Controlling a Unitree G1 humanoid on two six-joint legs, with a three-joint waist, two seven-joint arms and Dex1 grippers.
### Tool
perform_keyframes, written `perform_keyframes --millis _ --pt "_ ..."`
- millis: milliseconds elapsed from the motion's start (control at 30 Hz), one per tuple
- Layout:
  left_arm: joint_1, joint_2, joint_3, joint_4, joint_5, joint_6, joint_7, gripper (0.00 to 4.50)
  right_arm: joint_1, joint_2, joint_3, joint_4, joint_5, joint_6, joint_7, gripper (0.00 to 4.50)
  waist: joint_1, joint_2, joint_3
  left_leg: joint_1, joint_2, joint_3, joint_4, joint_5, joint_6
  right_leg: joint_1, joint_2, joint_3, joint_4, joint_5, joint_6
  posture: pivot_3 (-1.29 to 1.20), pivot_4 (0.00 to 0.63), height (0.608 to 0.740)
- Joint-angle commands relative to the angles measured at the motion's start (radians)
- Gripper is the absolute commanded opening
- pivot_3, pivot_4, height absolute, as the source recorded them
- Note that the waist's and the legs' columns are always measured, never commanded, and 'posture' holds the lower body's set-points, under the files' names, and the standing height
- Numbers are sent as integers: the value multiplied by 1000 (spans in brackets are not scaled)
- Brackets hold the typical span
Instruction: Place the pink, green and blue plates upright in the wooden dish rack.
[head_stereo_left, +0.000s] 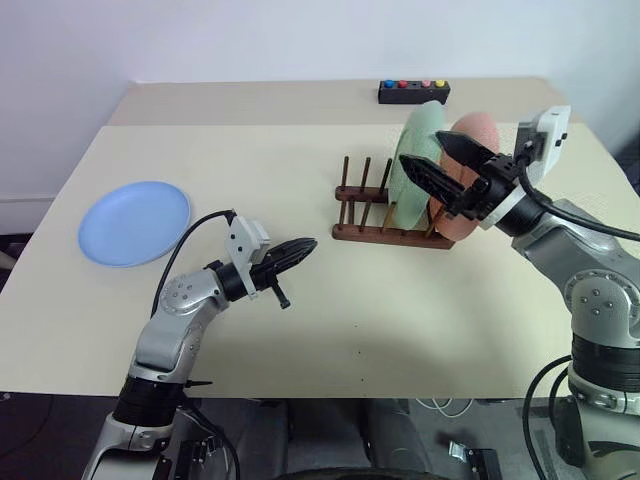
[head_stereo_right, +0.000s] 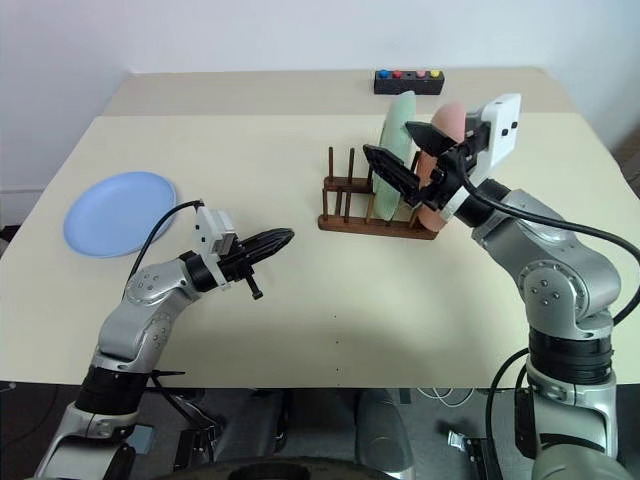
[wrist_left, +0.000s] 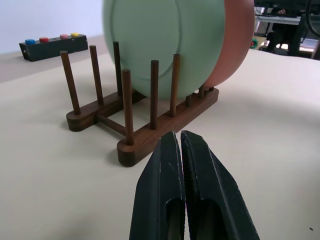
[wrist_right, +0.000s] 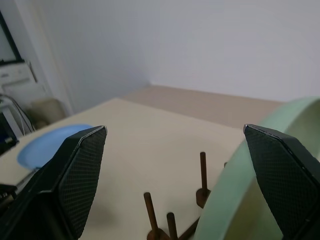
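The dark wooden dish rack (head_stereo_left: 372, 232) stands mid-table with the green plate (head_stereo_left: 418, 145) and the pink plate (head_stereo_left: 478, 132) upright in its right slots, the pink one furthest right. My right gripper (head_stereo_left: 433, 162) hovers open just in front of the two plates, holding nothing. The blue plate (head_stereo_left: 134, 222) lies flat at the table's left. My left gripper (head_stereo_left: 308, 246) is shut and empty, pointing toward the rack from a short way off; the rack's pegs (wrist_left: 126, 105) and green plate (wrist_left: 165, 40) lie ahead of its fingers (wrist_left: 160, 195).
A small black box (head_stereo_left: 413, 92) with coloured buttons sits at the table's far edge behind the rack. The rack's left slots (head_stereo_left: 362, 190) hold nothing. The cream table (head_stereo_left: 300, 330) has open surface between the blue plate and the rack.
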Motion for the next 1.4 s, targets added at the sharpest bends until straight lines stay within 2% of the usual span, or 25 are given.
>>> perform_keyframes --millis 33,367,533,633,700,767,867,967,1100,1267,1400 --pt "-10 5 -8 -21 6 -16 -7 92 6 -4 -2 -23 -41 -13 9 4461 0 0 0 0 0 0 0 0 0 0 0 0 0 0 0 0 150 734" --pt "-3 11 17 -23 7 -21 6 92 -67 7 -53 -46 -31 -90 84 4461 -1 0 0 0 0 0 0 0 0 0 0 0 0 0 0 0 150 734" --pt "-4 24 139 -16 -33 17 92 92 -97 -63 56 -73 -188 -197 227 4461 -4 0 1 0 0 0 0 0 0 0 0 0 0 0 1 0 150 734" --pt "-11 35 209 16 -24 39 170 946 -129 -71 119 -46 -262 -239 275 4500 -4 -1 1 0 0 0 -1 0 0 -1 0 0 0 1 2 0 150 734" --pt "-32 46 299 58 -12 49 274 1861 -154 -48 178 -15 -320 -276 303 4500 -3 -1 1 0 0 0 -1 0 0 -1 0 0 0 1 2 0 150 734" --pt "-60 70 390 102 17 57 395 3014 -165 -15 229 17 -368 -306 318 4500 -3 -5 3 0 0 0 0 0 0 -1 0 0 0 1 3 0 150 734" --pt "-94 98 461 143 68 89 543 4473 -162 17 260 46 -404 -332 339 4500 -2 -6 4 0 0 -1 0 0 0 -1 0 -1 0 1 3 0 150 734" --pt "-123 133 500 202 157 143 699 4473 -155 43 273 64 -421 -344 354 4500 3 -7 4 -1 0 -1 -1 0 0 -1 -1 -1 0 2 3 0 150 734" --pt "-167 152 600 290 165 234 851 4473 -148 67 290 92 -454 -369 378 4500 1 -8 4 -1 0 -1 -1 0 0 -1 -1 -2 0 2 3 0 150 734" --pt "-209 179 656 417 110 312 852 4473 -140 89 290 85 -468 -374 390 4500 0 -8 4 -1 0 -1 -1 0 0 -1 -1 -2 1 2 3 0 150 734" --pt "-233 224 634 516 133 311 833 4473 -134 96 286 81 -475 -373 394 4500 -2 -10 4 -1 0 -1 -1 0 -1 -1 -1 -2 1 2 3 0 150 734"
